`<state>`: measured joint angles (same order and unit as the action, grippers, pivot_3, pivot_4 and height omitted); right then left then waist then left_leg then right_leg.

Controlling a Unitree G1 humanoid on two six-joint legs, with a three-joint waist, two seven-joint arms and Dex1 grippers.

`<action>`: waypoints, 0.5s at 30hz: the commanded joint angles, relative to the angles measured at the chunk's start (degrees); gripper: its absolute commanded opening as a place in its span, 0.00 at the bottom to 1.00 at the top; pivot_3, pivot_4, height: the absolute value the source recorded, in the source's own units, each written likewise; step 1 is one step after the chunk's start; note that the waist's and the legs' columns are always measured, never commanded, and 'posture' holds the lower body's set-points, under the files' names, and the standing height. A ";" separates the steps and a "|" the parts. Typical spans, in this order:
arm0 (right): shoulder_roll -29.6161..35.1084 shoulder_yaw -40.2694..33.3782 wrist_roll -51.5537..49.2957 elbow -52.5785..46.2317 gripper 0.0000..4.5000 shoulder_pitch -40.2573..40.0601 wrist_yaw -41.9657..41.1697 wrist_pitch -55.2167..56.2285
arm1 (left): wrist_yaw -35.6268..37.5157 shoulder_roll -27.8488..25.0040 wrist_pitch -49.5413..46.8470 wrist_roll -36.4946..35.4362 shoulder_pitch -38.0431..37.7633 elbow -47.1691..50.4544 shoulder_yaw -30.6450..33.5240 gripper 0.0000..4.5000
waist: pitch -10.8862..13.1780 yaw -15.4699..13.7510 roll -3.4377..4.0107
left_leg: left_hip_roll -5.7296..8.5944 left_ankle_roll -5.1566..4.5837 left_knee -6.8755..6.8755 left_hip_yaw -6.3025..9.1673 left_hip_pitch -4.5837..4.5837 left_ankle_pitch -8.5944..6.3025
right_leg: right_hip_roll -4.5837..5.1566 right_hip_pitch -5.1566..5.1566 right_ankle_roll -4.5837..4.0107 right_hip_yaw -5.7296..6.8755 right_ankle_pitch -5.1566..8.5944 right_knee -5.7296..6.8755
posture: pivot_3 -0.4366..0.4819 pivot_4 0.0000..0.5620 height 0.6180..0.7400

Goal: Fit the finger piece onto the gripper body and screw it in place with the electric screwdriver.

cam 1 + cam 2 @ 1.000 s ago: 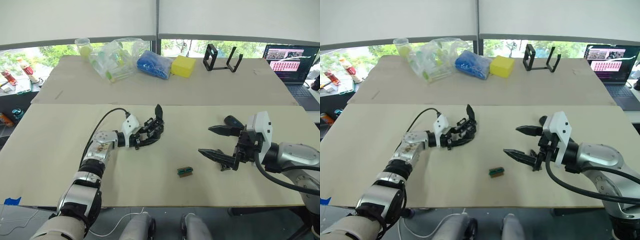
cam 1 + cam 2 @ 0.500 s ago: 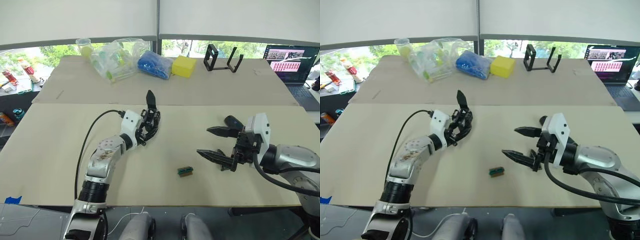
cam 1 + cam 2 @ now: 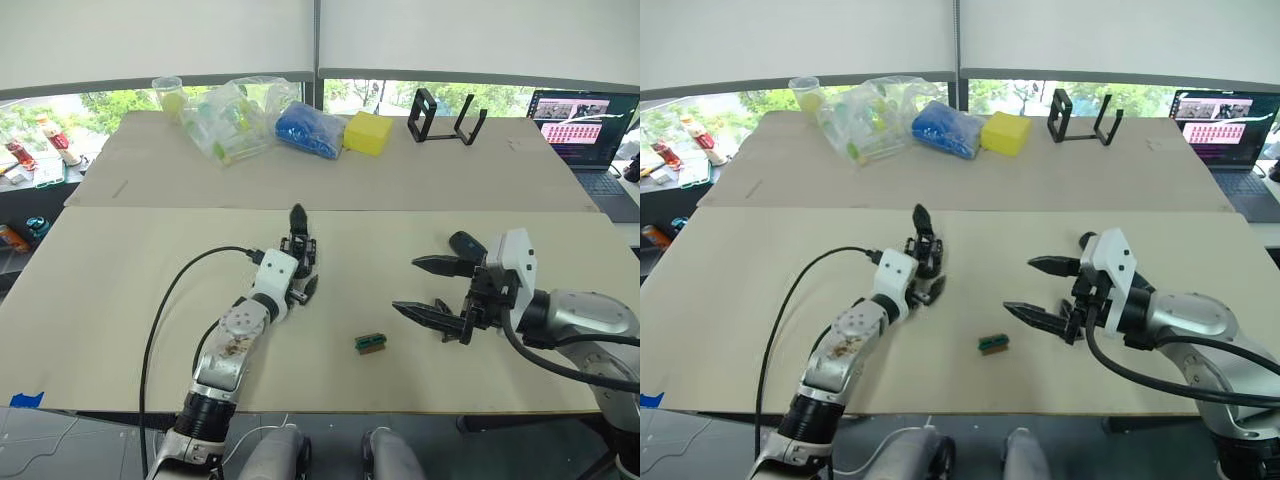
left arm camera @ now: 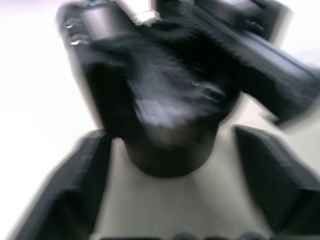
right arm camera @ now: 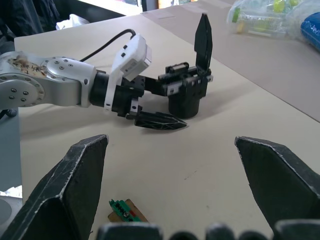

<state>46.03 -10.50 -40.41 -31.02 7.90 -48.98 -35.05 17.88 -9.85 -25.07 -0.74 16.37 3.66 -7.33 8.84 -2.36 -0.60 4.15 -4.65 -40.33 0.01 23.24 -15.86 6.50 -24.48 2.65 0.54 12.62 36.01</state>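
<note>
the gripper body (image 5: 186, 97) stands upright on its round base on the table (image 3: 120, 300), left of the middle, with its one pointed finger sticking straight up. the left end effector (image 5: 150, 107) is at it: one black finger (image 5: 160, 120) lies low on the table just beside the base, the other reaches behind the body, so the jaws are spread around the base rather than pinched on it. in the left wrist view the base (image 4: 170, 145) sits between the two fingers with a gap of table on each side, though that view is smeared, so whether anything touches cannot be told.

the right end effector (image 3: 432, 290) hovers over the right half of the table, well apart from the gripper body, its two long fingers wide open and holding nothing. just behind it a dark rounded end (image 3: 466, 243) shows above the wrist (likely the screwdriver, mostly hidden by the arm). a small green-and-brown block (image 3: 370, 343) lies on the table between the two arms, nearer the front edge. the finger piece cannot be picked out with any certainty.

on the far table sit a clear plastic bag (image 3: 232, 118) of bits, a blue bundle (image 3: 310, 128), a yellow block (image 3: 366, 131) and a black stand (image 3: 444, 118). a laptop (image 3: 580, 125) is open at the far right.
</note>
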 commanded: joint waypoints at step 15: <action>-0.17 -0.40 1.07 -0.11 1.00 2.09 -1.20 1.74 | 38.44 -16.56 21.95 -10.26 17.01 -28.93 3.73 0.99 | -0.01 0.12 0.02 | 0.03 -0.02 0.00 -0.02 -0.05 0.00 | -0.10 0.05 0.00 0.21 0.00 -0.05 | 0.48 0.27 1.00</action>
<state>46.00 -10.03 -39.26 -30.20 9.11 -49.98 -35.00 54.14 -26.09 -7.28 -11.18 31.26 -22.30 -3.73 8.83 -2.24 -0.58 4.18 -4.67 -40.33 -0.01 23.20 -15.86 6.38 -24.46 2.65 0.76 12.63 35.96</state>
